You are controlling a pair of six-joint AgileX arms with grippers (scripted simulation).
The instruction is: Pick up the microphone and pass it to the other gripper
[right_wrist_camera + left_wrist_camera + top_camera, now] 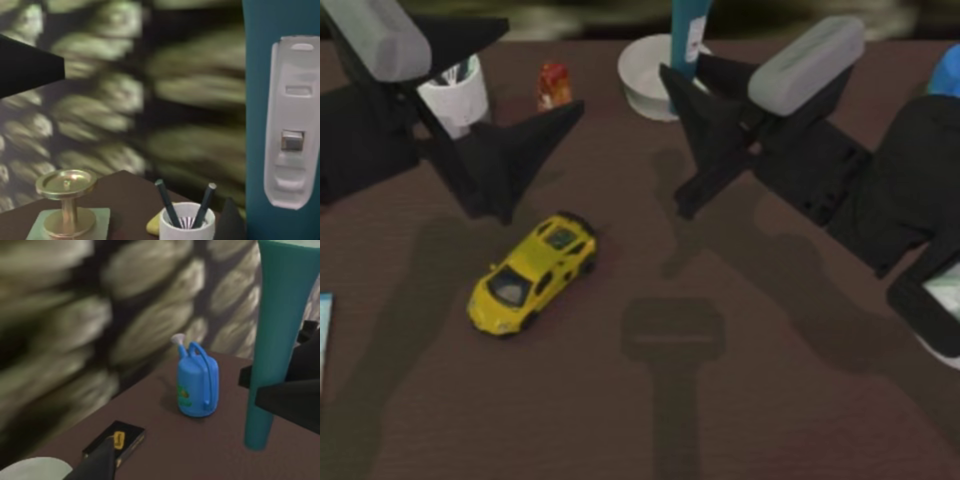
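Note:
The microphone [688, 30] is held upright above the back of the table, beside the white bowl. In the left wrist view its teal handle [275, 340] tapers down to an end above the tabletop. The right wrist view shows the handle [255, 125] very close, with its white switch strip [292, 125]. My right gripper [672, 142] is closed on the handle. Its far finger [290, 400] crosses the handle. My left gripper [544, 160] hangs open and empty at the left, well apart from the microphone.
A yellow toy car [533, 273] sits left of centre. At the back are a white bowl [638, 75], a pen cup [455, 95] and a small orange figure [553, 85]. Far right are a blue watering can [198, 385] and a black box [115, 440]. A gold stand [66, 205] is at the left.

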